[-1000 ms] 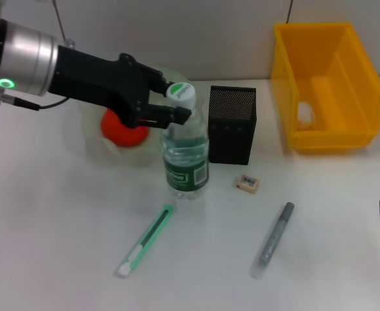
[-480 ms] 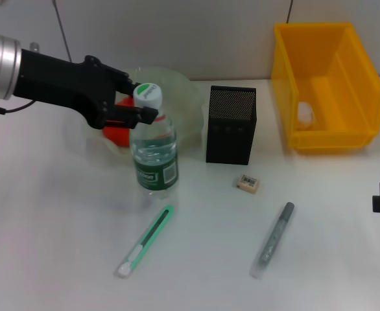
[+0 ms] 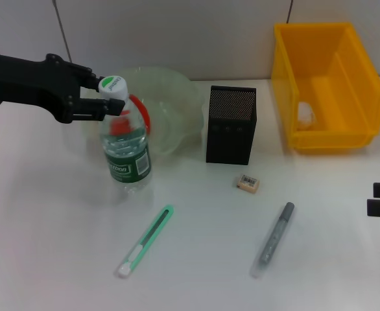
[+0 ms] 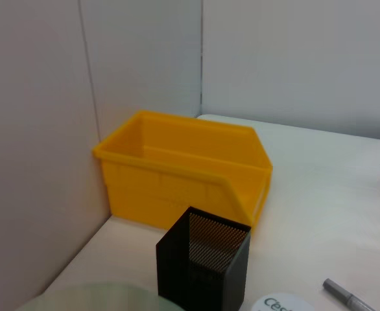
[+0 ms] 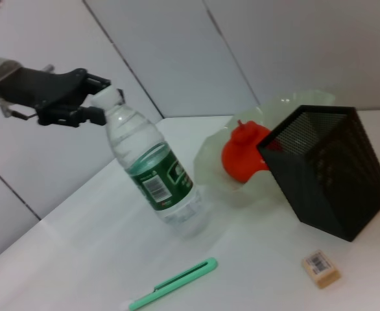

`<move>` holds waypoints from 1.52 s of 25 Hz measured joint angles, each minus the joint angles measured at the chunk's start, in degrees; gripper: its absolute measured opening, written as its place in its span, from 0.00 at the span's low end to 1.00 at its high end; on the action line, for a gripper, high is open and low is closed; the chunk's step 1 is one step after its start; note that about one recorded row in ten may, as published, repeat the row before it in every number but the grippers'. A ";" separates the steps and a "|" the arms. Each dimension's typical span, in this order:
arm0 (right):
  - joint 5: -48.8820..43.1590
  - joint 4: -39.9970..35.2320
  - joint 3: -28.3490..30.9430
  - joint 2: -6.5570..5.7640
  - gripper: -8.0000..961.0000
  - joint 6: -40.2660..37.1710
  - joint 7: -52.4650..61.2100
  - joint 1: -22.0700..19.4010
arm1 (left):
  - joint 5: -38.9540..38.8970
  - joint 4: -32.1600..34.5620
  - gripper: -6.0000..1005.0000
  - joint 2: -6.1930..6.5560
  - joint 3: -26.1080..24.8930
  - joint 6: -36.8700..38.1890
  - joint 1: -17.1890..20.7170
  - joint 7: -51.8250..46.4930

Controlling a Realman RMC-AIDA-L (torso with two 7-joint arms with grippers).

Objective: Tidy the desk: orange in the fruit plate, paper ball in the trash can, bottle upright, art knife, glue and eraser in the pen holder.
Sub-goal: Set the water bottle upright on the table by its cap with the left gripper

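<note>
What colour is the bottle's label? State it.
Dark green with white print, on the bottle; clearest in the right wrist view.

A smooth, matte white tabletop (image 3: 60, 259) fills the lower part of the head view and runs back to a wall of plain pale grey panels (image 3: 177, 32). Thin dark vertical seams (image 3: 61, 26) split that wall into wide sections; one seam stands near the left, another toward the right. In the left wrist view two such panels meet at a corner (image 4: 201, 58) where the tabletop ends. Light is soft and even, casting only faint shadows on the surface.
</note>
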 joint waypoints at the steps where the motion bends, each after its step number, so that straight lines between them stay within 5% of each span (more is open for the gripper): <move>1: 0.00 0.00 0.00 0.00 0.80 0.00 0.00 0.00 | 0.00 0.00 0.44 0.00 0.00 0.00 0.00 0.00; 13: 0.13 0.06 0.00 1.28 0.80 -1.65 -5.28 0.24 | 0.03 -0.05 0.44 0.20 -1.94 -3.29 3.77 -0.18; 38: -0.40 0.20 -0.09 1.24 0.80 -3.43 -6.47 0.10 | 0.17 -0.10 0.44 -1.27 -3.31 -9.97 6.95 1.47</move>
